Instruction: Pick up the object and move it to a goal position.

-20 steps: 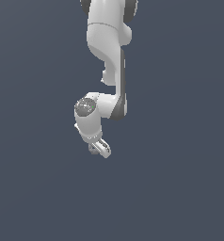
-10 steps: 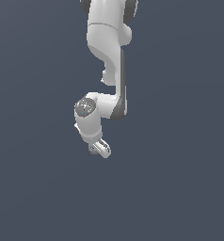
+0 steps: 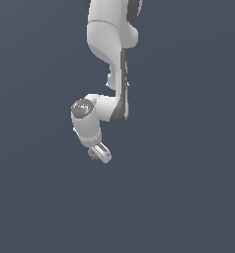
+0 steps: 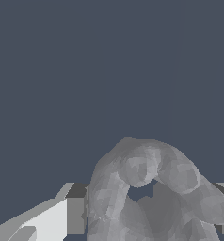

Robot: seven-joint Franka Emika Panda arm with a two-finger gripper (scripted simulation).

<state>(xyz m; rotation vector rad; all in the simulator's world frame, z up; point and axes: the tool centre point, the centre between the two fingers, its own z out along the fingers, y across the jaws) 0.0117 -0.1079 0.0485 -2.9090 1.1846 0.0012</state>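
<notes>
In the wrist view the grey knobbly ring-shaped object [image 4: 175, 174] sits large between my two fingers, its dark hole facing the camera. My gripper [image 4: 149, 212] is shut on it, with one finger [image 4: 76, 209] on one side and the other at the picture's edge. In the exterior view the gripper [image 3: 100, 153] hangs below the white arm over the plain dark ground. The object shows there only as a small grey bit [image 3: 93, 155] at the fingertips.
The white arm [image 3: 107, 44] comes down from the top of the exterior view. Plain dark grey-blue ground surrounds it in both views, and no goal marker shows.
The wrist and gripper have shifted slightly toward the exterior view's left and a little upward, still holding the object.
</notes>
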